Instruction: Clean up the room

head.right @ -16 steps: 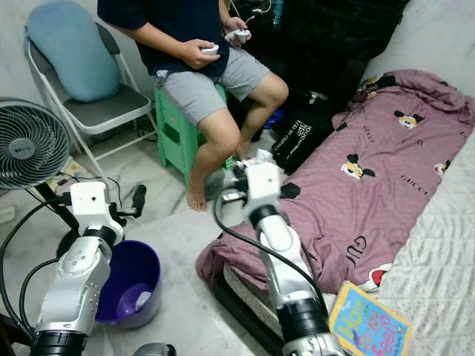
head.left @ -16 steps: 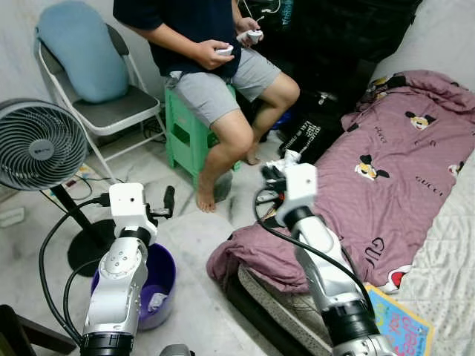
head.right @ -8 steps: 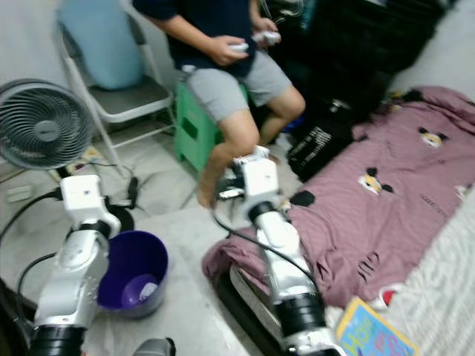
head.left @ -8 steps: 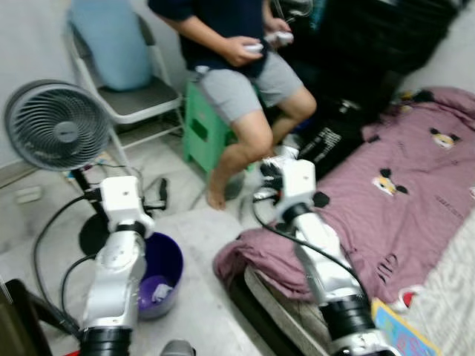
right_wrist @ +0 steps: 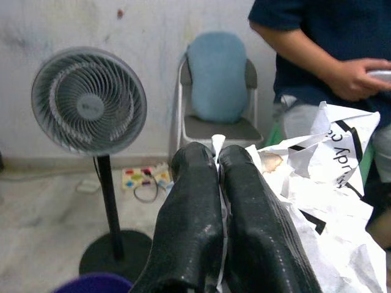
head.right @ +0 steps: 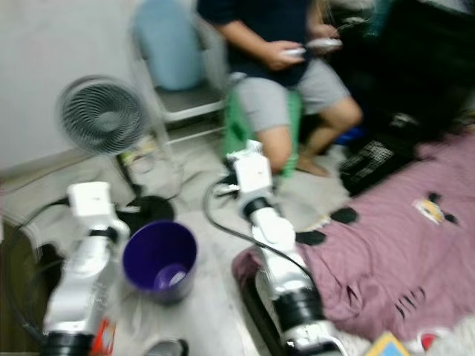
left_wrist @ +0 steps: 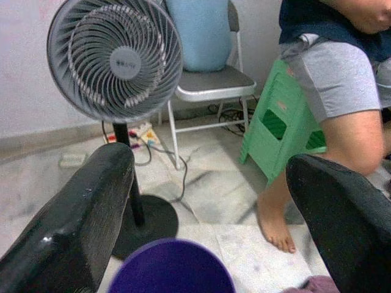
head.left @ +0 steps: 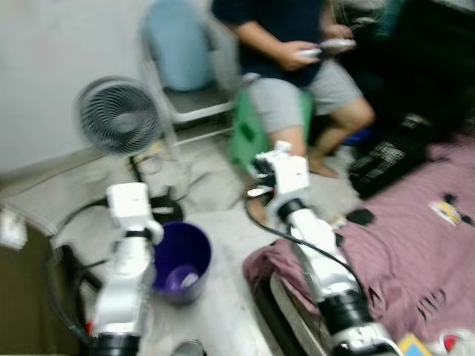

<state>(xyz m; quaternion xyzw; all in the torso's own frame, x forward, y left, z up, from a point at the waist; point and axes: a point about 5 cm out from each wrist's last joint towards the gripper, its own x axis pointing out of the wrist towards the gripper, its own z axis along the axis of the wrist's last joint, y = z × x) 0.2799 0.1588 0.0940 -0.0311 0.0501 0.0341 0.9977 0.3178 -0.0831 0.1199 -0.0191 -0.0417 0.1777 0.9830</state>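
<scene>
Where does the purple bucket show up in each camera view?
Left eye view: purple bucket on the floor, between the two arms.
Right eye view: same spot.
Left wrist view: its rim at the bottom edge.
Right wrist view: a sliver, bottom left.
Shared landmark: the standing fan.

Both eye views are pretty smeared with motion blur, so the fan (head.left: 119, 116) and the person (head.left: 300, 52) look soft and streaky. Wrist views are way sharper, just the black fingers (right_wrist: 195, 220) up close go a bit soft. Lighting's flat indoor stuff, dimmest in the dark corner behind the person, no real glare.
</scene>
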